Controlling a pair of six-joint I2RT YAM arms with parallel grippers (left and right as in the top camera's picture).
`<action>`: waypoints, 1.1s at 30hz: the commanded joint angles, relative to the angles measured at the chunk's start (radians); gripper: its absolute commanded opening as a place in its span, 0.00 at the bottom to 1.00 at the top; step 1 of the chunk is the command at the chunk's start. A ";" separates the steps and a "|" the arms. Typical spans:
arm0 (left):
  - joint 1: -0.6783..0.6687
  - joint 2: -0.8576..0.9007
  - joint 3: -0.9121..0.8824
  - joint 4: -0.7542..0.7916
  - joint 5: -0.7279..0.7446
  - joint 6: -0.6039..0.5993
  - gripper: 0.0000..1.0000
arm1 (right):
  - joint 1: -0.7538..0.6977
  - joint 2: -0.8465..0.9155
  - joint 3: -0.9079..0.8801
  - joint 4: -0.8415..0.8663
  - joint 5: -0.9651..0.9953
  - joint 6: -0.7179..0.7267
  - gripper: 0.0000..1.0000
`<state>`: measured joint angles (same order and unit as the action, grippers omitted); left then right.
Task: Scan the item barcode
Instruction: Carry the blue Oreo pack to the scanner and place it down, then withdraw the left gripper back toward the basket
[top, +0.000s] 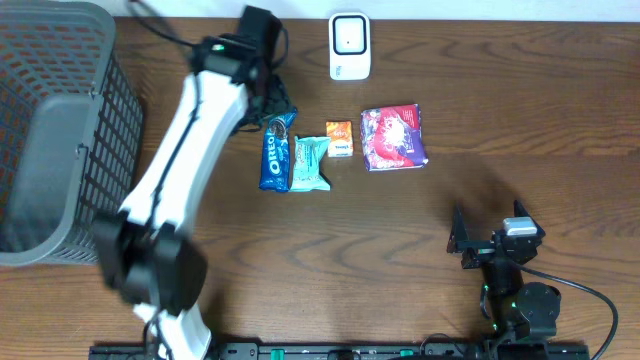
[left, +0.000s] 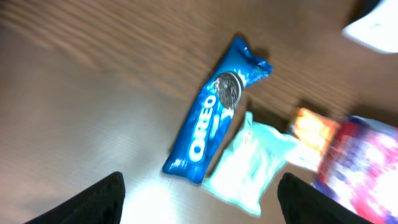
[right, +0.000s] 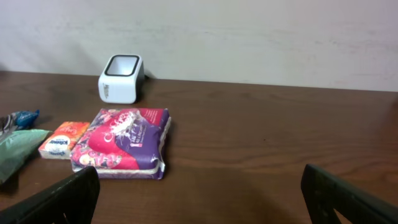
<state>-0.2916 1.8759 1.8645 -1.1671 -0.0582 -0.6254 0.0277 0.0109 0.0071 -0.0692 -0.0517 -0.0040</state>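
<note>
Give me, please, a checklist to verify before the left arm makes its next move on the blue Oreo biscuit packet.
1. Left claw open and empty: ok.
2. Blue Oreo biscuit packet lying flat on the brown wooden table: ok.
3. Free room around the packet: not ok, the light green plastic packet lies against its side.
4. Barcode visible: cannot tell, only the logo side shows.
5. White box-shaped scanner unobstructed: ok.
6. Right claw open, parked away from the items: ok.
</note>
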 joint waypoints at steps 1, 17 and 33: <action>0.007 -0.152 0.034 -0.094 -0.072 0.003 0.87 | 0.010 -0.004 -0.001 -0.004 0.001 0.014 0.99; 0.048 -0.314 -0.002 -0.387 -0.126 -0.150 0.98 | 0.010 -0.004 -0.001 -0.004 0.000 0.015 0.99; 0.084 -0.312 -0.010 -0.402 -0.126 -0.162 0.98 | 0.010 -0.004 -0.001 -0.004 0.000 0.015 0.99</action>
<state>-0.2104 1.5635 1.8626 -1.5654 -0.1642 -0.7673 0.0277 0.0113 0.0071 -0.0689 -0.0517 -0.0040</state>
